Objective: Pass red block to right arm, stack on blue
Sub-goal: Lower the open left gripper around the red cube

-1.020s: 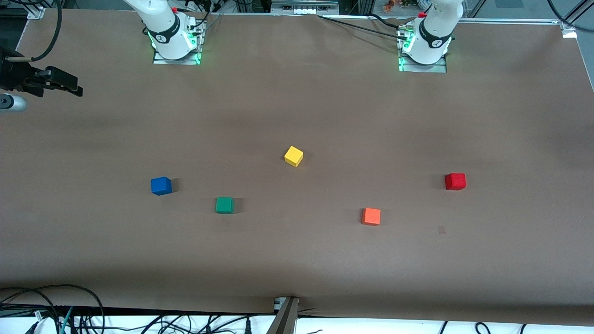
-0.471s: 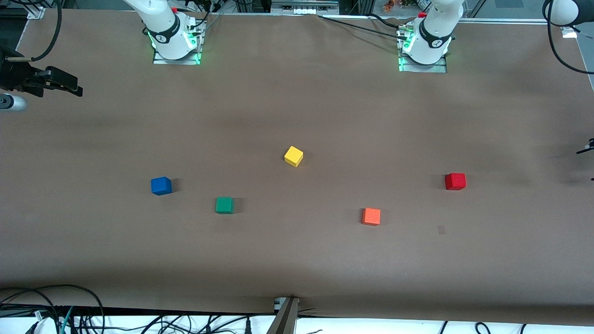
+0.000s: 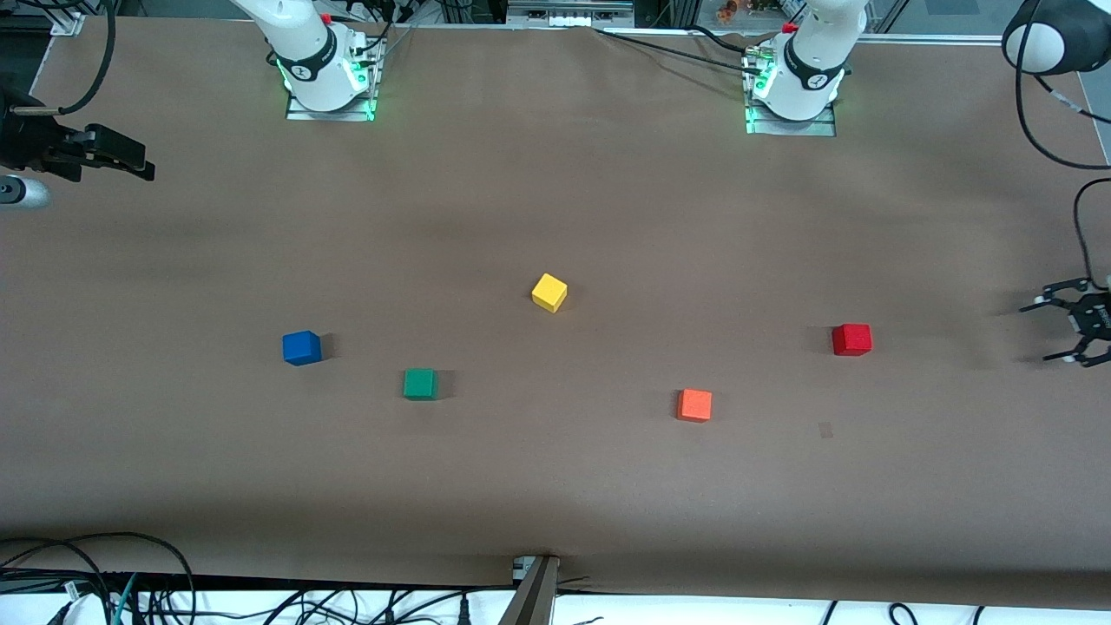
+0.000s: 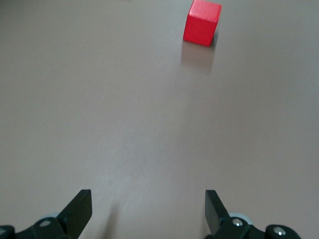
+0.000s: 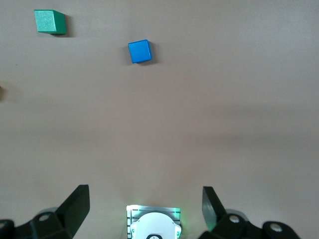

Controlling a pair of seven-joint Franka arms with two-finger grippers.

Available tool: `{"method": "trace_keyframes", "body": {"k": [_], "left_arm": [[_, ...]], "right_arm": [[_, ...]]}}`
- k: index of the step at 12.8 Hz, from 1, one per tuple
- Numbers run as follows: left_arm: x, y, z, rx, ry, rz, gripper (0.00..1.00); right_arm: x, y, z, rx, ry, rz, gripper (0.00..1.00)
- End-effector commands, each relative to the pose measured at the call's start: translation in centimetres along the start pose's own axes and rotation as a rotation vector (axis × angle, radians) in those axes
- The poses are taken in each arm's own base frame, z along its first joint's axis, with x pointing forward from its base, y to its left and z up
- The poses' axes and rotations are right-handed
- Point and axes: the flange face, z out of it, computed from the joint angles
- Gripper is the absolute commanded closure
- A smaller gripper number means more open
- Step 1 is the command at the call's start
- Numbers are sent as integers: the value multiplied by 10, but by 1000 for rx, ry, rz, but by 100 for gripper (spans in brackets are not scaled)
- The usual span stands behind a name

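Observation:
The red block sits on the brown table toward the left arm's end; it also shows in the left wrist view. My left gripper is open and empty, at the table's edge beside the red block, apart from it; its jaws stand wide over bare table. The blue block sits toward the right arm's end and shows in the right wrist view. My right gripper waits at the right arm's end of the table, open and empty.
A yellow block lies mid-table. A green block lies beside the blue one, nearer the front camera, and shows in the right wrist view. An orange block lies between green and red. Cables run along the table's front edge.
My left gripper has come into view at the left arm's end of the table and moved toward the red block. The right arm and all blocks have not moved.

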Motion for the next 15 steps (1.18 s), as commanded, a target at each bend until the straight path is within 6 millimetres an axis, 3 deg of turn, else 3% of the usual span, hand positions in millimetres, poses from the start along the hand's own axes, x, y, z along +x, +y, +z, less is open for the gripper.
{"method": "trace_keyframes", "body": {"k": [1,6,10,15], "left_arm": [[-6,0,32,-26,128,92,0],[17,0,62,-74,285,194,0],[9,-2,112,-39,406,233,0],[44,-5,147,-85,534,276,0]], "right_arm": [[0,0,-5,14,9,-8,0],[0,0,-5,14,9,-8,0],[0,0,-5,14,9,-8,0],[0,0,-5,14,9,-8,0]]}}
